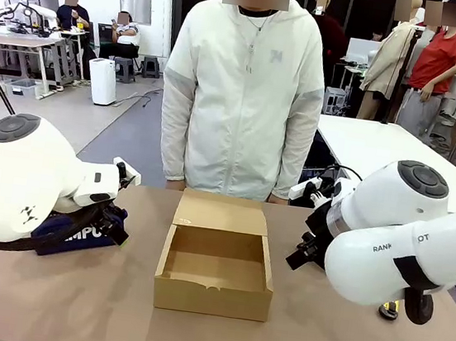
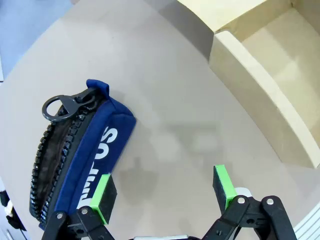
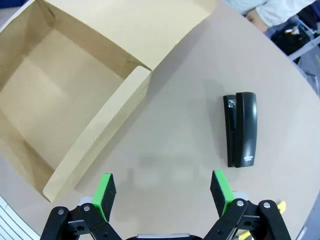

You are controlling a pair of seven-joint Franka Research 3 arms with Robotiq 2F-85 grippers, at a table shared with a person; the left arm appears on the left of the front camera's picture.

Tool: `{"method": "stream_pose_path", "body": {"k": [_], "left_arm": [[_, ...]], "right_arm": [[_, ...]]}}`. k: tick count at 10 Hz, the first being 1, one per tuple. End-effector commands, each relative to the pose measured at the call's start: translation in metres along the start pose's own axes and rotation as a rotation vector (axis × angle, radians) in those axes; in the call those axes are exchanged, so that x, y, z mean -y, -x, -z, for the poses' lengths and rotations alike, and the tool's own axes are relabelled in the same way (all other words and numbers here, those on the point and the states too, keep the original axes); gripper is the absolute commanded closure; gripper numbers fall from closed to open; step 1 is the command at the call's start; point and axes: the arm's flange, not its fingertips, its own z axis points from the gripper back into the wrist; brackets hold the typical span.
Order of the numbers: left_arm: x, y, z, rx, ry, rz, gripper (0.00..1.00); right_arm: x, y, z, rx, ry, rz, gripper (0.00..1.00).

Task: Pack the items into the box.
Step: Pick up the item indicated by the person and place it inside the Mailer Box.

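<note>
The brown cardboard box (image 1: 216,270) stands open and empty mid-table, its lid flap (image 1: 221,213) lying back toward the person. The navy pouch (image 2: 82,160), zip side up, lies left of the box, partly under my left arm (image 1: 77,233). My left gripper (image 2: 165,185) hovers open above the table, one green pad (image 2: 102,192) over the pouch's edge. A black stapler (image 3: 242,129) lies flat on the table right of the box (image 3: 75,95). My right gripper (image 3: 162,187) hangs open over bare table between box and stapler. A yellow bit of the utility knife (image 1: 390,309) peeks out under my right arm.
A person in a white jacket (image 1: 244,89) stands at the far edge, hands resting just behind the lid flap. Bare tabletop (image 1: 69,309) lies in front of the box on both sides. My bulky arms flank the box left and right.
</note>
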Motion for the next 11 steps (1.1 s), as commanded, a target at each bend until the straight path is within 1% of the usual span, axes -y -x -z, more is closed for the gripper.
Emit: {"method": "stream_pose_path", "body": {"k": [1, 9, 10, 11], "left_arm": [[0.0, 0.0, 0.0, 0.0, 0.0, 0.0, 0.0], [0.0, 0.0, 0.0, 0.0, 0.0, 0.0, 0.0], [0.003, -0.007, -0.017, 0.009, 0.103, 0.013, 0.0], [0.004, -0.019, -0.045, -0.034, 0.212, -0.053, 0.0]], "right_arm": [[0.0, 0.0, 0.0, 0.0, 0.0, 0.001, 0.0], [0.0, 0.0, 0.0, 0.0, 0.0, 0.0, 0.0], [0.008, -0.004, -0.015, 0.015, -0.058, 0.027, 0.0], [0.02, -0.012, -0.047, 0.072, -0.159, 0.066, 0.0]]}}
